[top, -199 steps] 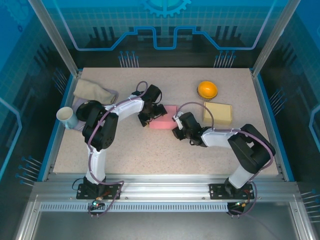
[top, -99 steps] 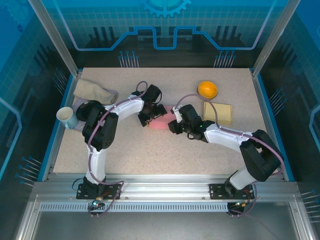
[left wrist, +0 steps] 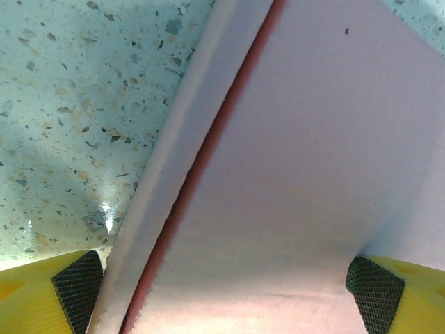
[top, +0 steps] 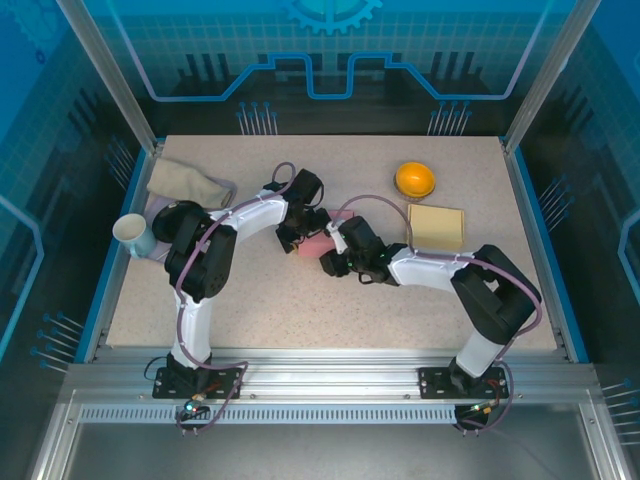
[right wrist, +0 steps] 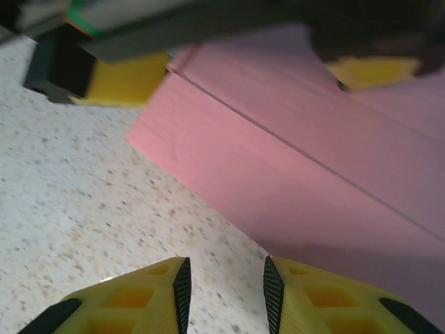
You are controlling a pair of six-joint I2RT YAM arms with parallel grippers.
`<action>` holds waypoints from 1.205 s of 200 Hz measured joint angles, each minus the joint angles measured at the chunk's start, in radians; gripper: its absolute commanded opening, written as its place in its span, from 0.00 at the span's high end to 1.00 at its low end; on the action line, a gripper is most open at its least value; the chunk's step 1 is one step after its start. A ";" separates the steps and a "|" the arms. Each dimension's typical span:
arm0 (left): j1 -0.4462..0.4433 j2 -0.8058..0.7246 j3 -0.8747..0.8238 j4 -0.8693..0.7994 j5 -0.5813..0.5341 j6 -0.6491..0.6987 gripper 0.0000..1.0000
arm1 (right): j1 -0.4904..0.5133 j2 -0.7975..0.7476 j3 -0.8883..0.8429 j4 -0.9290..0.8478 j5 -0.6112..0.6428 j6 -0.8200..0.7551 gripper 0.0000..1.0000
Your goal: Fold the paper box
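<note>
From above, the pink paper box (top: 318, 244) is seen lying on the tabletop (top: 300, 310) near its middle, largely covered by the two arms that meet over it. The left tool (top: 297, 233) is placed at its left end and the right tool (top: 332, 260) at its near edge.

In the left wrist view the box (left wrist: 292, 174) is shown pinched between the left tool's (left wrist: 226, 292) pads (left wrist: 78, 289), with a pale flap edge along its left side.

In the right wrist view a crease across the box (right wrist: 278, 174) is revealed. The right tool (right wrist: 224, 292) is seen slightly parted, with bare tabletop between its fingers, just short of the box.

An orange bowl (top: 414, 179) and a yellow pad (top: 436, 227) are seen farther right.
</note>
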 measured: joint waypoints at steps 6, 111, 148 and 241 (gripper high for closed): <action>0.000 0.000 0.000 0.000 0.000 0.000 0.04 | 0.003 0.004 0.001 0.013 0.000 0.003 0.65; 0.003 0.003 0.000 0.016 0.000 0.002 0.04 | -0.045 0.117 0.066 0.030 0.035 0.152 0.67; 0.006 0.005 -0.001 0.028 0.000 0.002 0.04 | -0.048 0.131 0.078 0.031 0.048 0.204 0.67; 0.008 0.007 -0.001 0.031 0.000 0.003 0.04 | -0.070 0.030 0.019 0.066 -0.006 0.300 0.67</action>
